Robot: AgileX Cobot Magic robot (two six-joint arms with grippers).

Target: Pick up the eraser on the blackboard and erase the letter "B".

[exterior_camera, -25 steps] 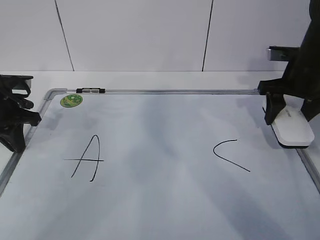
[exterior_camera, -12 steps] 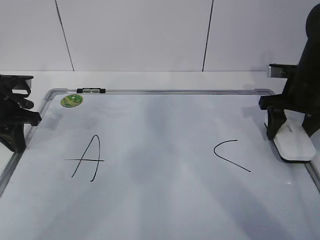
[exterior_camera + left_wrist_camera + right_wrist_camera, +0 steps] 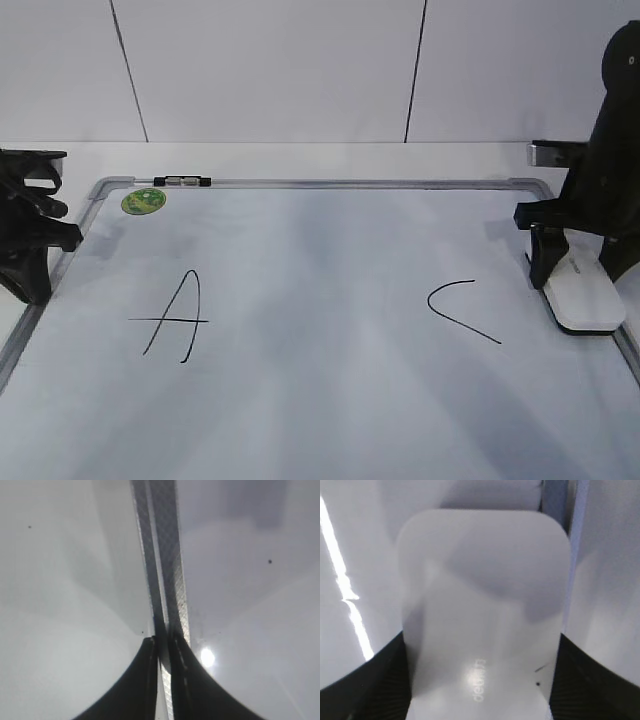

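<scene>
The blackboard (image 3: pixel 330 400) is a white dry-erase board with a grey frame lying flat. It carries an "A" (image 3: pixel 176 318) at the left and a "C" (image 3: pixel 460 310) at the right. No letter "B" shows; the board between them is bare with faint smudges. The white eraser (image 3: pixel 587 300) rests on the board by its right frame. My right gripper (image 3: pixel 578 275) straddles it, shut on its sides. In the right wrist view the eraser (image 3: pixel 480 595) fills the space between the black fingers (image 3: pixel 380 680). My left gripper (image 3: pixel 32 275) is shut and empty over the board's left frame (image 3: pixel 165 555).
A round green sticker (image 3: pixel 143 201) sits in the board's far left corner. A small black-and-silver marker (image 3: pixel 182 181) lies on the far frame. A white wall stands behind the table.
My right gripper has moved with the eraser toward me along the board's right frame and slightly left. The left arm has not moved.
</scene>
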